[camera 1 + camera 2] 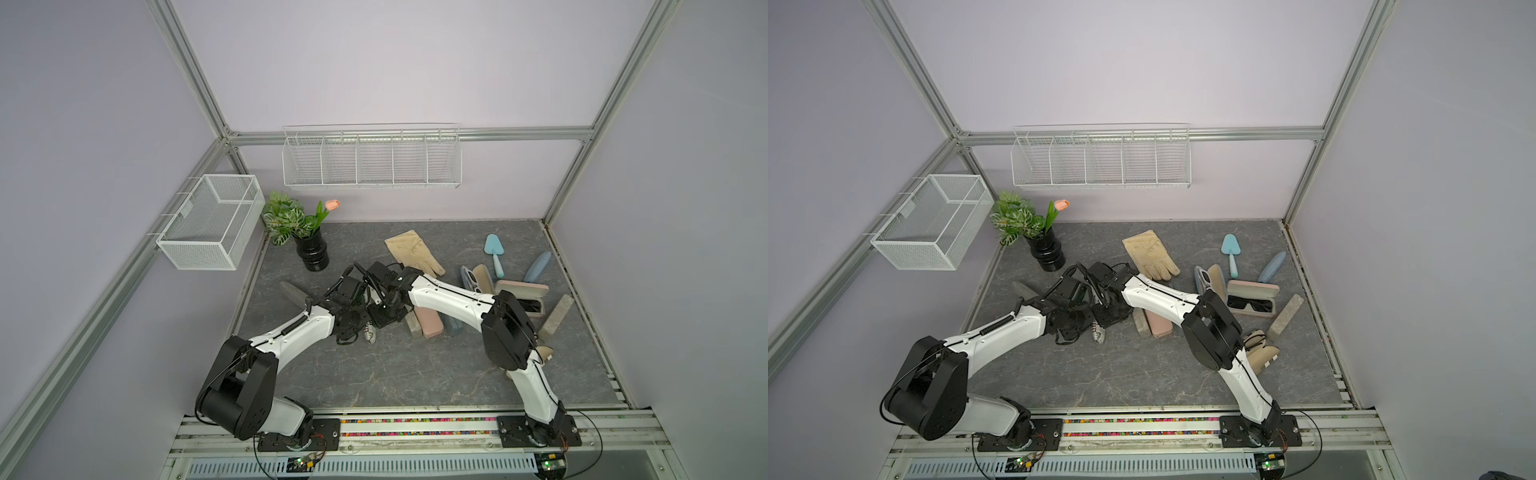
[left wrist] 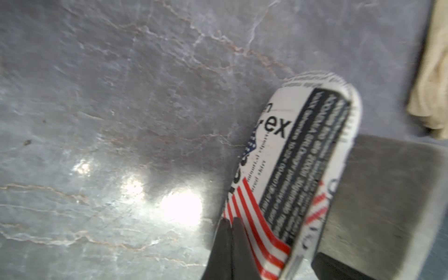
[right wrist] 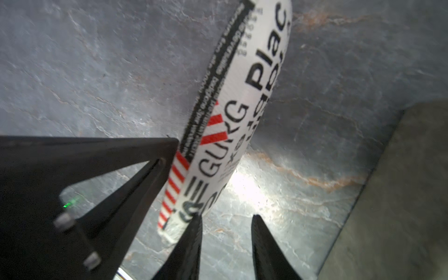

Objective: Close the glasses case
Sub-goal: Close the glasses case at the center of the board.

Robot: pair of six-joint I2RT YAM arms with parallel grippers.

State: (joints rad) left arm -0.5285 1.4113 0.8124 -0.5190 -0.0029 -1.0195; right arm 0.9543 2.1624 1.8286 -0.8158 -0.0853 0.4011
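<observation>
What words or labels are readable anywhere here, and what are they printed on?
"ex": on the newsprint-patterned glasses case, left wrist view.
"Plac", "GURG" (third letter unsure): same case, right wrist view.
Small print on its black band: too blurred to read.
Top views: nothing legible.

Printed case (image 2: 293,169) on marbled tabletop (image 2: 121,97)

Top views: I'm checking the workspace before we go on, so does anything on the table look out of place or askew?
Yes. On the robot's right, the pink case lies open with dark sunglasses inside. Farther back, a beige glove lies askew, unrelated to eyewear.
</observation>
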